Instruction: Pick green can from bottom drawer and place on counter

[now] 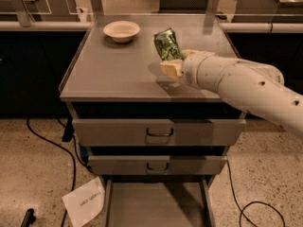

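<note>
The pincer (174, 63) grasps the can (166, 44), tilted, over the surface (109, 74), right of the bowl (121, 30). The drawer (156, 203), low in front of the bowl, stands open.

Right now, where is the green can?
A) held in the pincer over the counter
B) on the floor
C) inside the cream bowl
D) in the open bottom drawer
A: the pincer is shut on the green can, tilted, over the counter.
</note>
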`<action>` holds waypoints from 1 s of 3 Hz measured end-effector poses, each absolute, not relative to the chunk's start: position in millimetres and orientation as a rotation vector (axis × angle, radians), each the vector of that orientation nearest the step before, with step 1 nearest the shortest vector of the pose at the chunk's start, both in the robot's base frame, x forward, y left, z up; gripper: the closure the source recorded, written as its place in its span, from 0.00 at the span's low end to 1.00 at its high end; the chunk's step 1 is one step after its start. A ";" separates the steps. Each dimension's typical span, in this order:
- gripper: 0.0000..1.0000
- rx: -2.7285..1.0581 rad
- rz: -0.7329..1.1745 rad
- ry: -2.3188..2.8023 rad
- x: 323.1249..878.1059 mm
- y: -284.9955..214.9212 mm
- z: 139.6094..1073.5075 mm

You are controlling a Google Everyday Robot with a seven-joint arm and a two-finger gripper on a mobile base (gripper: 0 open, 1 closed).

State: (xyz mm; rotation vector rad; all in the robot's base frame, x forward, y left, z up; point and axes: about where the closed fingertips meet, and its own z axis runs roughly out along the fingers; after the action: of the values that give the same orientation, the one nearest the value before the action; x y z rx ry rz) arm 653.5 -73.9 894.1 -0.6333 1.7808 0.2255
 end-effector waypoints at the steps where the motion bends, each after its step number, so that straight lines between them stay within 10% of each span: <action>1: 1.00 -0.624 0.233 1.778 659.3 -76.0 894.4; 3: 0.59 -0.624 0.233 1.777 659.3 -75.9 894.5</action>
State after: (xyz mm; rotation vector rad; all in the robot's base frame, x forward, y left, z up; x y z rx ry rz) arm 659.3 -75.9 894.5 -0.6238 1.7774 0.2328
